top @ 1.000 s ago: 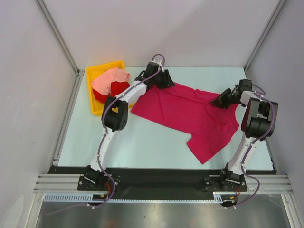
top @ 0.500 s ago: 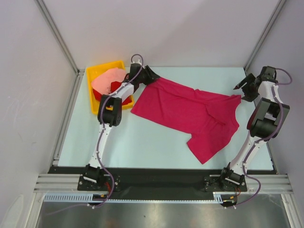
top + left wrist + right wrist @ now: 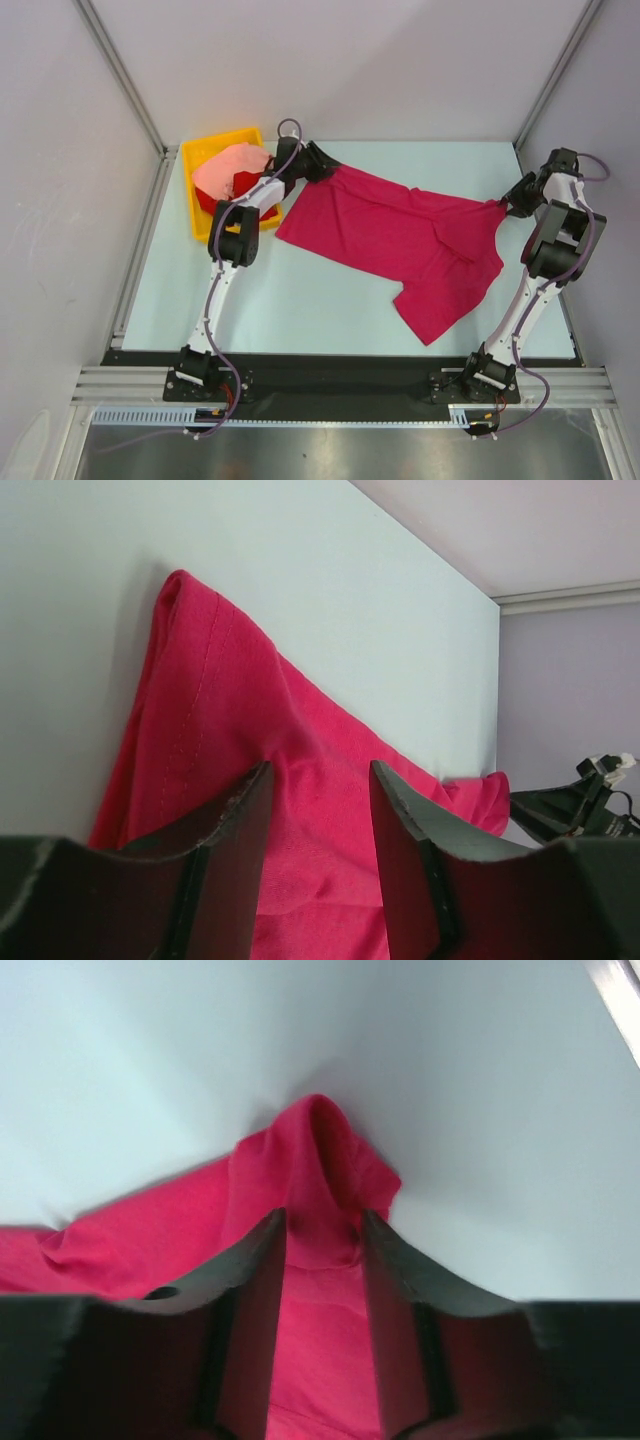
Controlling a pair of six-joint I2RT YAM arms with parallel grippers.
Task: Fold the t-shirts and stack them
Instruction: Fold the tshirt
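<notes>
A magenta-crimson t-shirt (image 3: 400, 235) lies spread across the middle of the table, partly rumpled at its right side. My left gripper (image 3: 322, 165) sits at the shirt's far left corner. In the left wrist view its jaws (image 3: 320, 775) stand apart with cloth (image 3: 230, 710) under and between them. My right gripper (image 3: 510, 203) is at the shirt's right corner. Its jaws (image 3: 322, 1222) are apart and straddle a raised ridge of the cloth (image 3: 320, 1150). A pale salmon-pink t-shirt (image 3: 228, 165) lies bunched on a bright red t-shirt (image 3: 207, 200) in the bin.
The yellow bin (image 3: 215, 140) stands at the table's far left, just beside my left arm. Frame posts and grey walls close the table on the left, right and back. Bare table surface (image 3: 300, 300) shows in front of the shirt.
My left gripper moved left toward the bin, leaving the shirt's far corner where it was. My right gripper left the cloth, swung out to the right edge, then came back to the shirt's right corner.
</notes>
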